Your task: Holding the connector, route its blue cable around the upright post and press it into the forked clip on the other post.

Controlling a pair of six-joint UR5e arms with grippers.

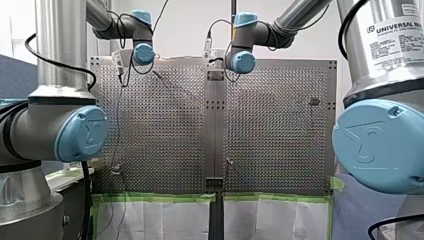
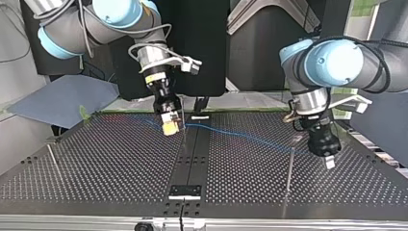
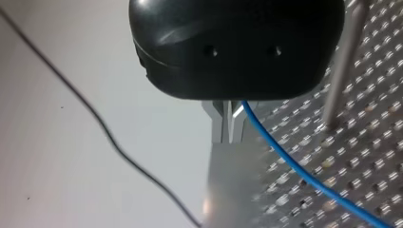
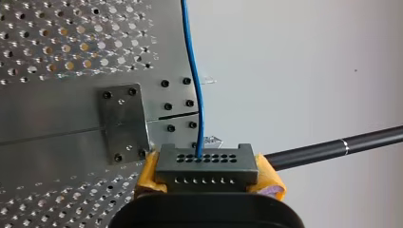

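One connector (image 4: 206,164) is sitting clamped between my right gripper's (image 2: 169,127) yellow-padded jaws. Its one blue cable (image 4: 192,71) is running slack over the worktop (image 2: 96,163) to my left gripper (image 3: 229,128), whose metal jaws are pinching it, almost closed.

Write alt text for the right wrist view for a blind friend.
The yellow pads of my right gripper clamp a grey connector with rows of holes. A blue cable leaves one hole and runs ahead past the perforated table. A black rod shows beside it.
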